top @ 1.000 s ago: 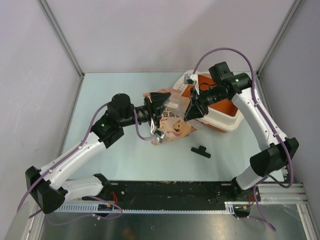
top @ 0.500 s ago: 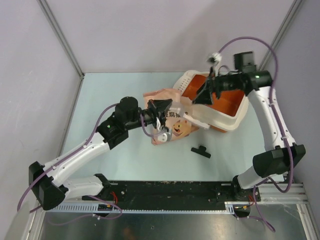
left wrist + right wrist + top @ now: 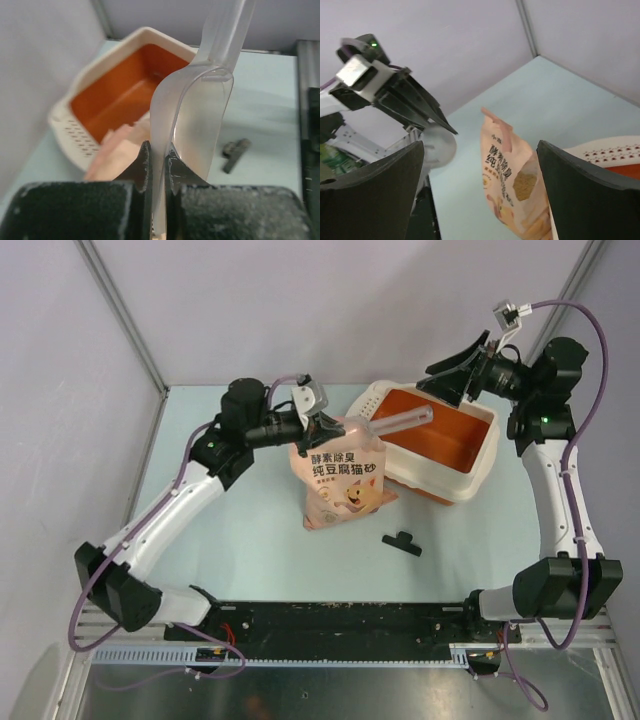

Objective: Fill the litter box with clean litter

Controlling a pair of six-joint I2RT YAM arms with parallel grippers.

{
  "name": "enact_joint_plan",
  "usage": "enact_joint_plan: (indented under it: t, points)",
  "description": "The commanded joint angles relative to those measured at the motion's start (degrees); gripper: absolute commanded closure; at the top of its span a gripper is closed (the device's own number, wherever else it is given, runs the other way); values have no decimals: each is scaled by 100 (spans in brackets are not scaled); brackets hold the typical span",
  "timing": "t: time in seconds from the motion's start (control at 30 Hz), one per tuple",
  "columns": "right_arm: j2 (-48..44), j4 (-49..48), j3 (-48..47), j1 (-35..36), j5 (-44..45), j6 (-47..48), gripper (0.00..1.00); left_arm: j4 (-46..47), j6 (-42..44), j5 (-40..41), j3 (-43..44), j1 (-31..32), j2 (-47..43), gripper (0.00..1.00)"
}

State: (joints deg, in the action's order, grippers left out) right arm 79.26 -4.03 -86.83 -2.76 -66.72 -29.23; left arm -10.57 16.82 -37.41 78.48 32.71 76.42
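Two tools work around the litter box [image 3: 445, 478], which sits on the table [image 3: 230, 540] with its orange inside showing. Left tool [image 3: 157, 160]: pinched narrow on the rim of a clear scoop [image 3: 200, 115], whose handle extends over the box's perforated end. Right tool [image 3: 447, 380]: jaws wide, holding nothing, above the box's far rim. Pink bag [image 3: 340, 480]: just beside the box's left wall. Small black part [image 3: 402, 541]: near the box's front.

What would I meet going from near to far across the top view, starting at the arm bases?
Black clip → pink bag → right hand. The litter box and left hand overlap the bag in depth, so they are left out.
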Motion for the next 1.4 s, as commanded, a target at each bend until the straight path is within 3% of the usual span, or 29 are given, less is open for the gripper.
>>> enact_joint_plan:
  t: [0.0, 0.13, 0.3, 0.43, 0.73, 1.37]
  points:
    - [-183, -625, 113, 83, -429, -574, 0, -121, -1374, -961, 326, -36, 328, 100]
    - [-332, -521, 166, 197, -430, -470, 0, -112, -1646, -1014, 475, -98, 549, 100]
    - [-499, 655, 219, 450, -105, 469, 2, 28, -1856, -1014, 677, -116, 663, 100]
    - [-561, 1290, 254, 592, 255, 875, 11, 143, -2069, -1014, 862, -186, 821, 100]
    - [-631, 1230, 395, 856, 449, 823, 31, 239, -2244, -944, 1108, -195, 1094, 100]
    - [-508, 632, 439, 1076, 669, 463, 51, 459, -2499, -970, 1179, -204, 1349, 100]
